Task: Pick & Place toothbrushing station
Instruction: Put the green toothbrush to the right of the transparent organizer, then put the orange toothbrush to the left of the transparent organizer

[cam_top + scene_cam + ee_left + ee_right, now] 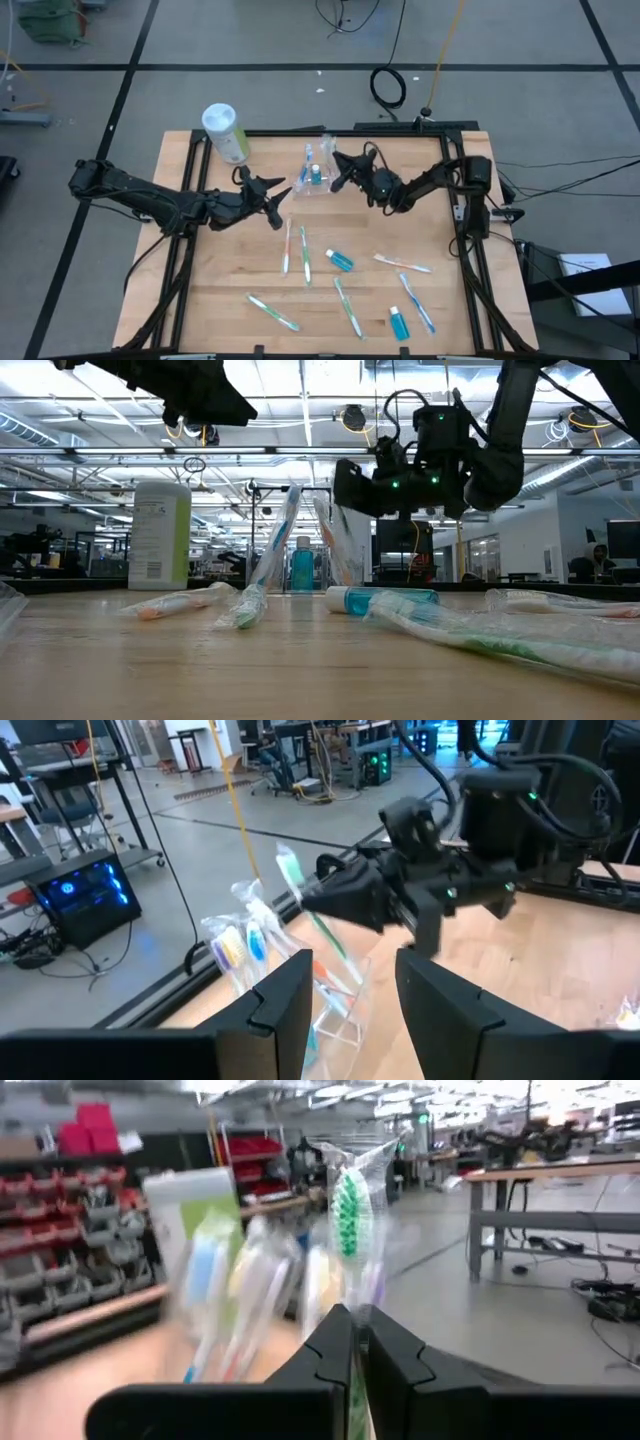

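Toothbrush pinched between closed right fingers.

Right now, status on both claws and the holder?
Right claw shut on green-bristled wrapped toothbrush over small clear plastic holder. Left claw open beside it. Nothing blocking.

A light wooden table on a black frame carries scattered wrapped toothbrushes and small blue bottles. A pale-green cylinder with white lid and a clear plastic holder stand near its far edge.
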